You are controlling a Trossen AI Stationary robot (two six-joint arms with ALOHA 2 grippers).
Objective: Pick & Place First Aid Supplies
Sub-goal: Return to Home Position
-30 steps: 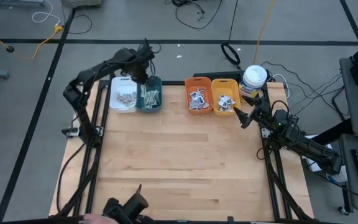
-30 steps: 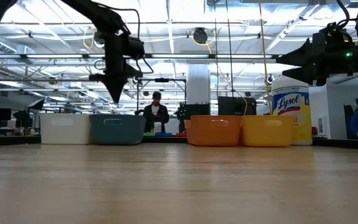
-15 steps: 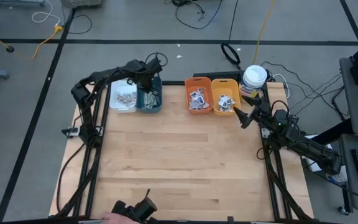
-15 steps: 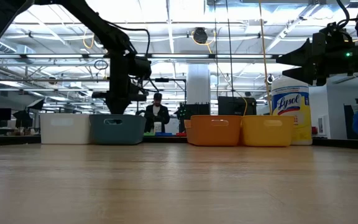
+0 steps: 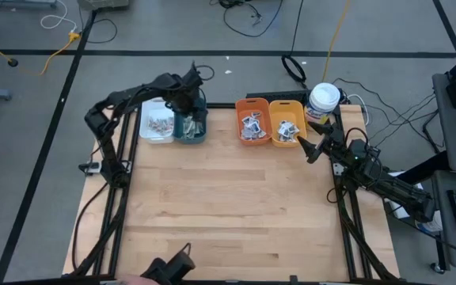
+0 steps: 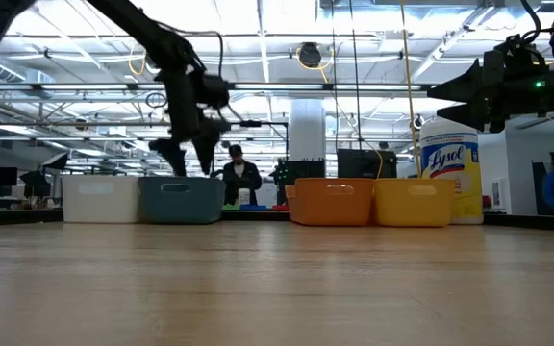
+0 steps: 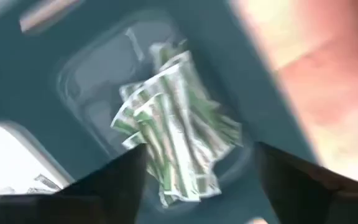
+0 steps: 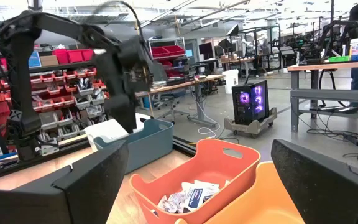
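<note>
The wooden surface (image 5: 228, 206) carries 4 bins in a row along its far edge. The left arm reaches in from the left over that row. Its claw (image 5: 188, 101) hangs just above the teal bin (image 5: 190, 140), fingers spread with nothing between them. The right arm waits at the right edge, its claw (image 5: 305, 149) also spread and empty, near the yellow bin (image 5: 287, 103) and the white canister (image 5: 324, 99).

The supplies lie in the bins:
- Pale-green strips (image 7: 173, 137) are in the teal bin.
- Red-printed packets (image 5: 159, 123) are in the white bin (image 5: 157, 140), which touches the teal bin on its left.
- Blue-printed packets (image 8: 188, 198) are in the orange bin (image 8: 229, 165).

The main risk, as I judge it, is a sideways retreat while the left claw is this low. A finger could catch the teal rim, shove the 2 touching bins, or flick strips out. Rising first would avoid that.
</note>
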